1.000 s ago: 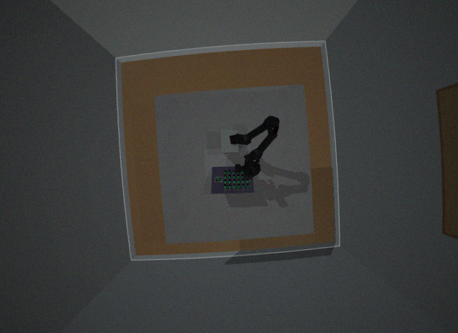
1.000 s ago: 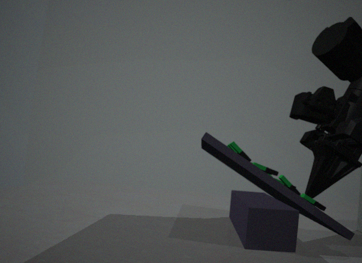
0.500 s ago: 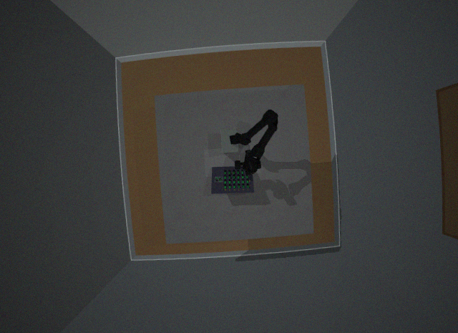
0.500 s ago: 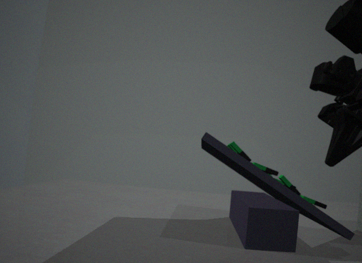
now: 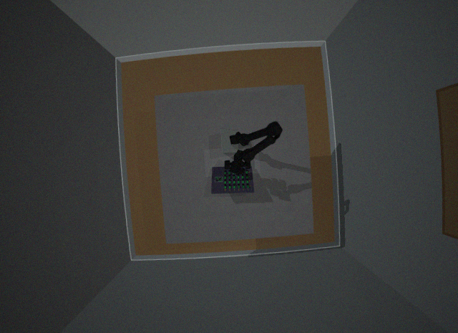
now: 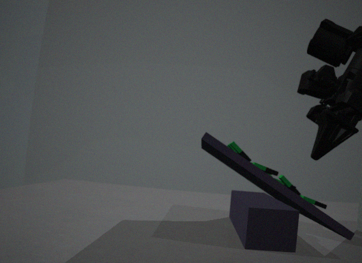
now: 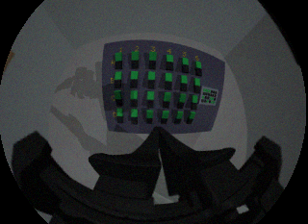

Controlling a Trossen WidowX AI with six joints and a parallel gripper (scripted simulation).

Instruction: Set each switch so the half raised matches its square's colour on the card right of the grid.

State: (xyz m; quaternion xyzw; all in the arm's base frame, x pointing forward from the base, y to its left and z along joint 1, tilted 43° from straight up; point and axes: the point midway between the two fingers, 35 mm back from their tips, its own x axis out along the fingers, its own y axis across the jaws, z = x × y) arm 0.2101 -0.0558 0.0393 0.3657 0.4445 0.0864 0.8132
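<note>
Two fingers pressed together with nothing between them – the gripper [image 6: 316,155] hangs in the air above the low, near edge of the panel [image 6: 264,180], not touching it. Further out in the wrist view sit the switches [image 7: 150,92] in rows, green and dark halves, and the small card [image 7: 210,96] at the grid's right – squares too small to read
</note>
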